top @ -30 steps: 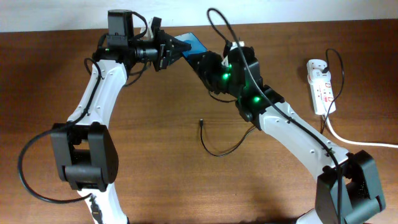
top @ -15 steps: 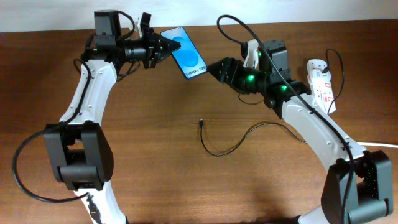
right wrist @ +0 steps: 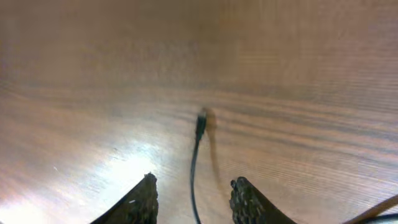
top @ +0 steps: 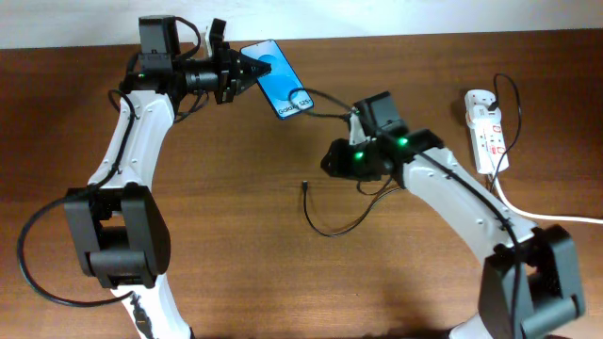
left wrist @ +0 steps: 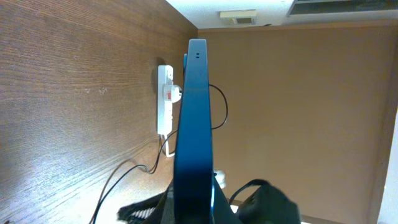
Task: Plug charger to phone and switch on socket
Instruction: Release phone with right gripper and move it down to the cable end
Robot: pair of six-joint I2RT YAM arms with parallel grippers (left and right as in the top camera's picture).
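Observation:
My left gripper (top: pixel 243 70) is shut on the phone (top: pixel 280 78), holding its blue screen up above the back of the table; in the left wrist view the phone (left wrist: pixel 194 124) shows edge-on. The charger cable (top: pixel 334 224) lies on the table with its plug tip (top: pixel 305 185) free. My right gripper (top: pixel 330 160) is open, just right of the tip. In the right wrist view the cable runs between my open fingers (right wrist: pixel 194 186) and the plug tip (right wrist: pixel 201 122) lies ahead of them. The socket (top: pixel 487 128) lies at the far right.
The socket's thick white cord (top: pixel 546 215) runs off the right edge. The socket also shows in the left wrist view (left wrist: pixel 165 99). Bare wooden table lies in front of both arms.
My right arm has swung down and toward the front from beside the phone to just above the table near the plug tip. The left gripper has kept the phone almost still.

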